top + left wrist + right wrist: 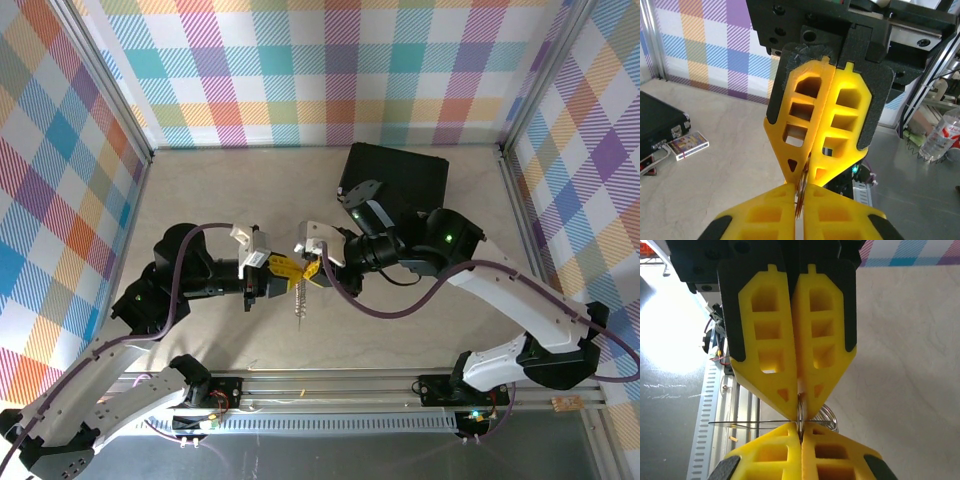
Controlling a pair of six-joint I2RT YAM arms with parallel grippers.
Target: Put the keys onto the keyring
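The left gripper point(802, 170) and right gripper point(800, 399) meet tip to tip, both clenched on the keyring point(801, 416). They hold it in the air over the middle of the table point(200, 200), with a metal coil dangling beneath. This looks like mid-threading, so next one grip probably has to loosen and shift so a key can slide along the coil without the ring dropping.

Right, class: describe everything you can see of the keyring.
The keyring is a thin, shiny grey metal loop, seen edge-on in both wrist views. It is held above the table, pinched by both the shut left tool and the shut right tool, tip to tip. A slim metal piece sticks out from it.
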